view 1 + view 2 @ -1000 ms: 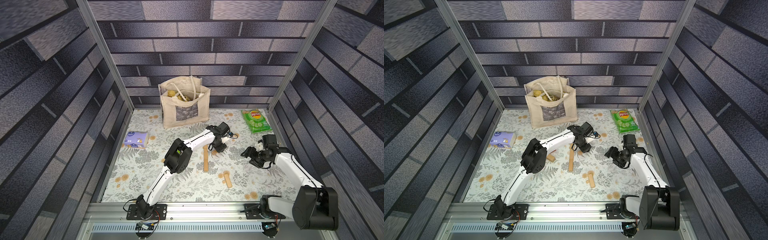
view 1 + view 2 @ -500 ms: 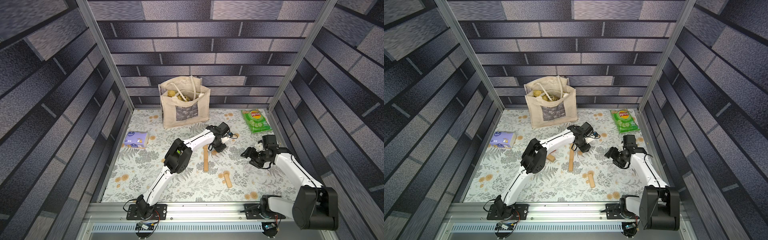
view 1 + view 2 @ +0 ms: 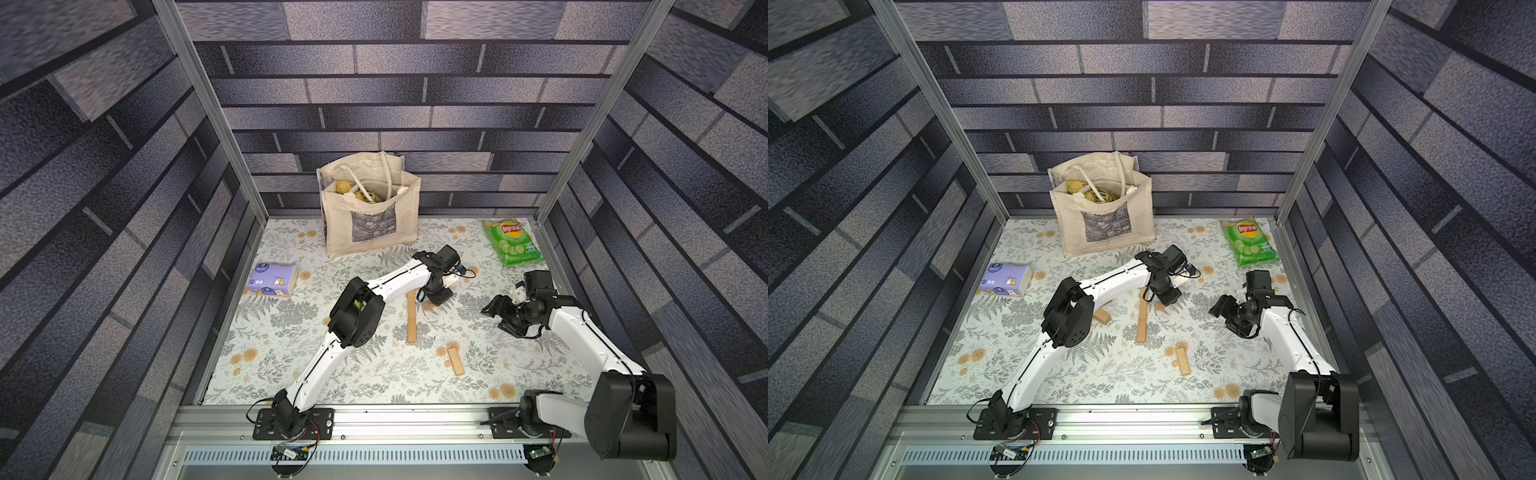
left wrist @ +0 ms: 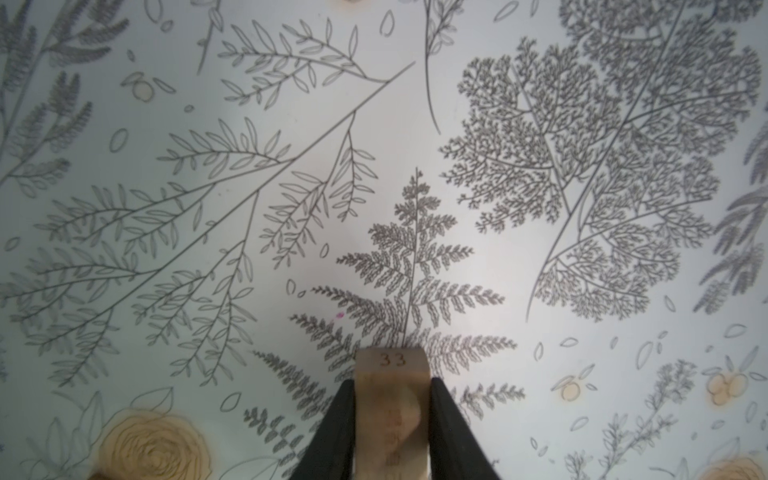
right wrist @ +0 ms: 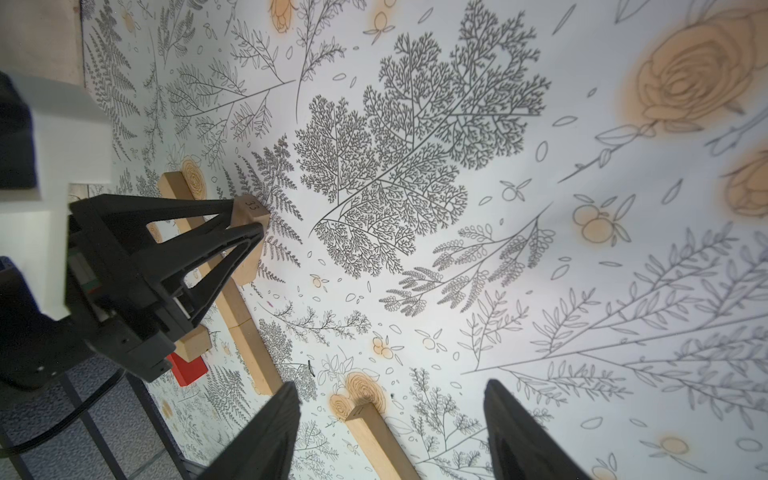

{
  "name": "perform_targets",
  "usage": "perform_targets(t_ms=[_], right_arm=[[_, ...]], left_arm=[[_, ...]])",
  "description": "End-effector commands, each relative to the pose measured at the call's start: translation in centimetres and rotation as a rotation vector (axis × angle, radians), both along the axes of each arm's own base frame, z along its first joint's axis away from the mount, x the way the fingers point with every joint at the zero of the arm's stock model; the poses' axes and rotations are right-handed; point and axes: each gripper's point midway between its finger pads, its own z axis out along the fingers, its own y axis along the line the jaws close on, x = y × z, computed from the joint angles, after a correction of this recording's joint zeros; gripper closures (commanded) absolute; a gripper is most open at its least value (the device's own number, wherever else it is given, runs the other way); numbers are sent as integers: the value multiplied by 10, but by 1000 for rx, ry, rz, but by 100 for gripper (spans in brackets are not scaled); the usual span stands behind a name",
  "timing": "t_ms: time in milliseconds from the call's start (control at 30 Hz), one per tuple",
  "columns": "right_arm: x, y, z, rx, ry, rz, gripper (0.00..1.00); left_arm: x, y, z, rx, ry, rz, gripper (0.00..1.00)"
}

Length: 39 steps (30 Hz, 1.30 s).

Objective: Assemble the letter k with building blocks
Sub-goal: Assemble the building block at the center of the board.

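Operator: Block marked 33 [image 4: 390, 361], plain tan, sits between the fingers of the left gripper [image 4: 392, 388]. Both black fingers press flat on its long sides, so the claw is clamped on it.

Checker: Position on the table [image 3: 257, 353]?

Operator: Mid-table, under the left wrist in both top views. It lies slanted just beside the middle of the tan row [image 3: 411, 320], on the side toward the right arm. In the right wrist view the stamped end points away from the row and the other end is close against it. Cannot tell whether they touch, or whether the block is lifted or resting.

Checker: Tan row?

Operator: Tan blocks laid end to end in a straight line, running away from the robot's base. One seam shows in the right wrist view; the middle part is partly hidden there behind the left gripper.

Checker: Right gripper [image 5: 392, 384]?

Operator: Fingers stand wide apart, empty. It hovers over the table, well apart from the row.

Checker: Other blocks?

Operator: Lone tan block [image 3: 455, 360] lies flat, nearer the base than the row and apart from it. Second loose tan block [image 3: 1102, 318] lies beside the left arm's elbow, with a red block [image 5: 189, 368] just next to it; from above the arm covers most of the red one.

Checker: Surroundings?

Operator: Cloth tote bag [image 3: 370, 220] stands upright at the back wall. Green crisp packet [image 3: 513, 243] lies in the far right corner, purple tissue pack [image 3: 272, 280] at the left edge.
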Motion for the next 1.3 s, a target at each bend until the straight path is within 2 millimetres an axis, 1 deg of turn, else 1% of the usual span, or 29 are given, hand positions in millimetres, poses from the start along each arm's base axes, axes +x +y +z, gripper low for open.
perform_targets(t_ms=[0, 300, 700, 867, 1267], right_arm=[[-2, 0, -4, 4, 5, 5, 28], [0, 0, -3, 5, 6, 6, 28], [0, 0, -1, 7, 1, 1, 28], [-2, 0, -3, 9, 9, -1, 28], [-1, 1, -6, 14, 11, -2, 28]], left_arm=[[-4, 2, -2, 30, -1, -10, 72], [-7, 4, 2, 27, -8, -40, 73], [-2, 8, 14, -7, -11, -27, 73], [0, 12, 20, -14, -16, -20, 73], [0, 15, 23, -29, -11, -26, 73]])
